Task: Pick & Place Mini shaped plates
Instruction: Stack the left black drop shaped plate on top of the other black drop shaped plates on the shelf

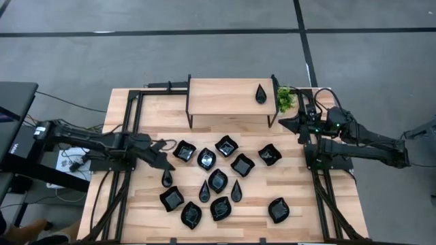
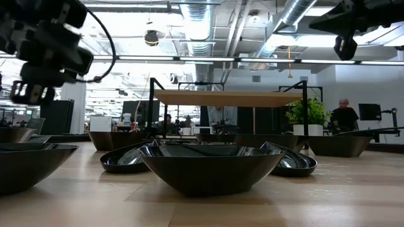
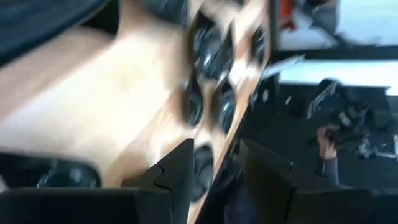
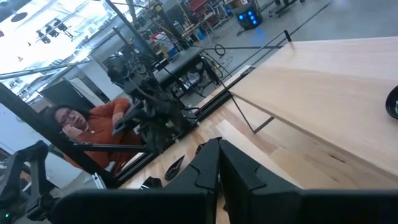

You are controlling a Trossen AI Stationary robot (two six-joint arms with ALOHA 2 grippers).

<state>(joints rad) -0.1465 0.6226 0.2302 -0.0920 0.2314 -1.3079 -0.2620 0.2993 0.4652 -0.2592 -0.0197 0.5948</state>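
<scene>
Several mini shaped plates, small glossy black dishes, lie on the wooden table (image 1: 136, 204), among them a teardrop plate (image 1: 167, 178), a wavy square one (image 1: 184, 150) and a leaf-like one (image 1: 278, 210). Another teardrop plate (image 1: 261, 94) rests on the raised wooden shelf (image 1: 225, 97) at the far side. My left gripper (image 1: 165, 162) hovers open over the table's left part, just beyond the teardrop plate, with nothing between its fingers (image 3: 180, 171). My right gripper (image 1: 286, 123) is shut and empty, raised near the shelf's right end (image 4: 219, 163).
A small green plant (image 1: 284, 99) stands by the shelf's right leg. Black frame rails (image 1: 129, 116) run along both sides of the table. The shelf's black legs (image 1: 189, 109) stand behind the plates. A person in orange (image 4: 81, 124) sits beyond the table's left side.
</scene>
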